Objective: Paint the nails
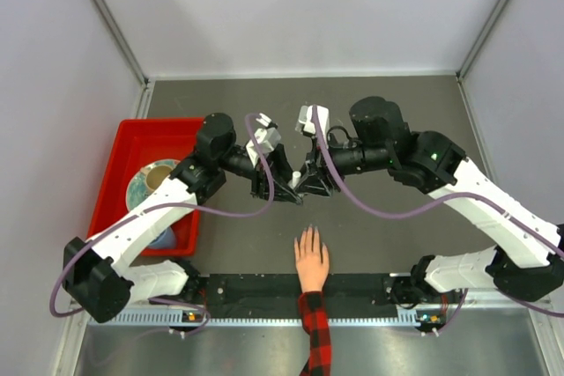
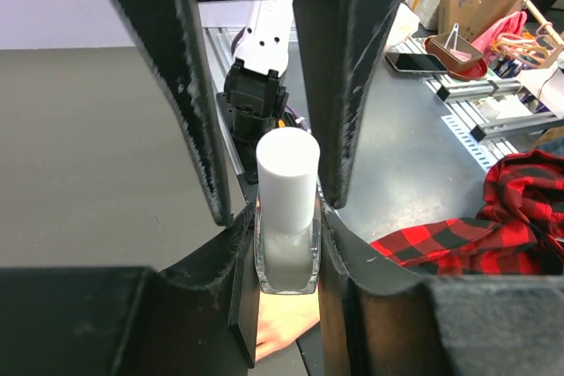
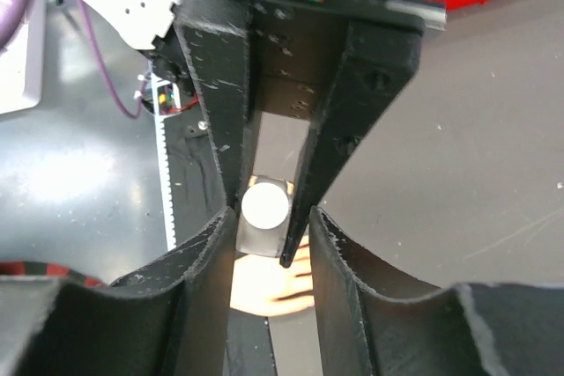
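Note:
My left gripper [image 1: 280, 189] [image 2: 286, 248] is shut on a small clear glass bottle [image 2: 286, 257] with a white cap [image 2: 287, 173] and holds it above the table. My right gripper [image 1: 308, 182] [image 3: 269, 217] is open. Its fingers [image 2: 352, 85] flank the cap with small gaps, and the cap shows end-on in the right wrist view [image 3: 264, 204]. A light-skinned hand [image 1: 311, 261] [image 3: 260, 283] with a red-and-black plaid sleeve [image 1: 315, 332] lies flat on the table below the bottle. Its nails [image 1: 308, 234] are pale.
A red bin [image 1: 123, 143] holding a bowl [image 1: 154, 180] stands at the left. A black rail [image 1: 370, 286] runs along the front edge under the wrist. Grey walls close in the table at the back and on both sides.

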